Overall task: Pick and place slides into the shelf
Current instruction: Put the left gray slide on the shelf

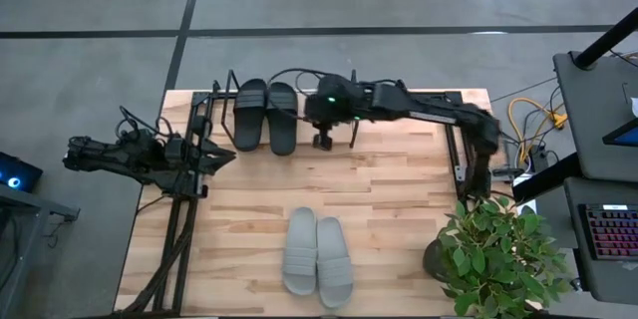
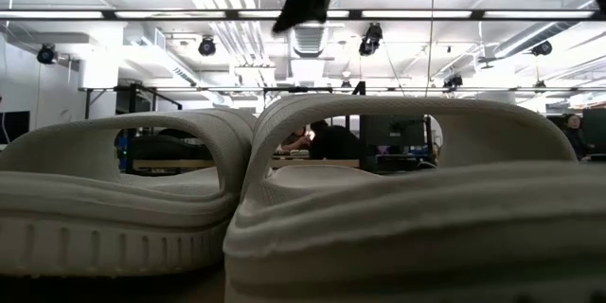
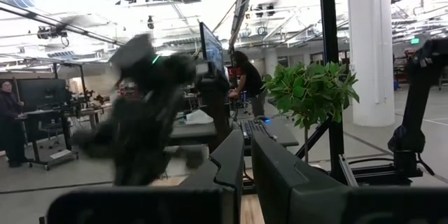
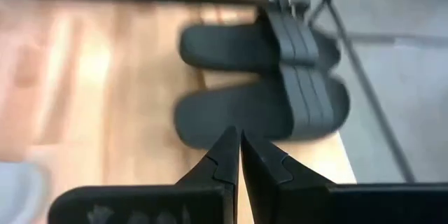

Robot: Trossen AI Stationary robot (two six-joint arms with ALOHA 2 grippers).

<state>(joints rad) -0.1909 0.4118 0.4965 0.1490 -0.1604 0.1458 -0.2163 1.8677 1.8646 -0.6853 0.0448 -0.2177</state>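
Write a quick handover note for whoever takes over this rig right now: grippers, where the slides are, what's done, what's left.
Right gripper: shut, empty, above the black slides.
Left gripper: shut, empty, parked at the table's left edge.
Black pair: side by side in the shelf at the table's far edge.
Grey slides: side by side on the table, near edge.
Done: black pair.
Left: both grey slides.

Overhead camera looked straight down on the table (image 1: 399,199); low camera sat level behind the grey slides (image 2: 407,208) (very near); both views shared that pair.
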